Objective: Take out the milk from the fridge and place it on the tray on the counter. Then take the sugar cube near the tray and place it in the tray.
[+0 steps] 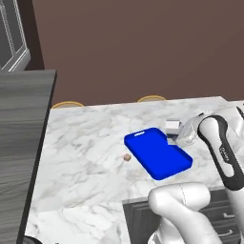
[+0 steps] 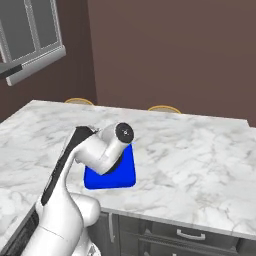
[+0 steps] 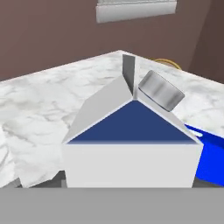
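Observation:
The milk (image 3: 131, 144), a white carton with blue gable faces and a silver cap, sits right in front of the hand camera. From the left base view the milk (image 1: 172, 126) hangs at the tip of my gripper (image 1: 178, 136), over the far right edge of the blue tray (image 1: 157, 155). The gripper is shut on the carton. The tray lies flat on the marble counter (image 1: 86, 143), and my wrist covers part of the tray (image 2: 112, 179) in the right base view. A tiny tan sugar cube (image 1: 127, 157) rests on the counter just left of the tray. The fridge is out of view.
Two yellow stool tops (image 1: 66, 104) (image 1: 151, 99) show past the counter's far edge. A dark grey panel (image 1: 24, 143) borders the counter on the left. Dark drawers with silver handles (image 2: 190, 234) lie under the near edge. A glass-fronted cabinet (image 2: 30, 35) hangs at upper left.

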{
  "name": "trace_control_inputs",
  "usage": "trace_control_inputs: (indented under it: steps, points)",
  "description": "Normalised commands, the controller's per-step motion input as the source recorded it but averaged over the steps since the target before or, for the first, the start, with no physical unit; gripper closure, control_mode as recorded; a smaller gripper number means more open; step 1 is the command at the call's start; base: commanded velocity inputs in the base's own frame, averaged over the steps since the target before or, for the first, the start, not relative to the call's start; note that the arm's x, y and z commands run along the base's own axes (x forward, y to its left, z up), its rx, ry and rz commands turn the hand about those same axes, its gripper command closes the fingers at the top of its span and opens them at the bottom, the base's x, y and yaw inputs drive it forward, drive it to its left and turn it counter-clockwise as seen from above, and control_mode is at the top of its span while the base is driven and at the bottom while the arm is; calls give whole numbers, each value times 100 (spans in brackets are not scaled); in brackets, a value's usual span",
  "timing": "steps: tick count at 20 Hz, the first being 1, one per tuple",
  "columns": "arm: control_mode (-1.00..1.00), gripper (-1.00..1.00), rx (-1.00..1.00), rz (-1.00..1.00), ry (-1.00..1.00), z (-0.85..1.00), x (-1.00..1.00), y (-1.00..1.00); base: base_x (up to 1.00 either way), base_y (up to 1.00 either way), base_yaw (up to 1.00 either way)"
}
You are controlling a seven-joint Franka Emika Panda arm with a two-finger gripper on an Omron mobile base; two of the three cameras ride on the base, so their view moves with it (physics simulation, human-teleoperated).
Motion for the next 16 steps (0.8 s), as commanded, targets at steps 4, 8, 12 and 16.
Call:
trace_control_inputs:
  steps: [4,8,12,16]
  points:
    - [-100,100,7,49,0,-76,100,0,0,0,0]
    - [-100,100,4,37,9,-53,100,0,0,0,0]
    - [-100,100,3,27,8,-27,91,-4,0,0,0]
    - [-100,100,0,14,15,-11,67,-4,0,0,0]
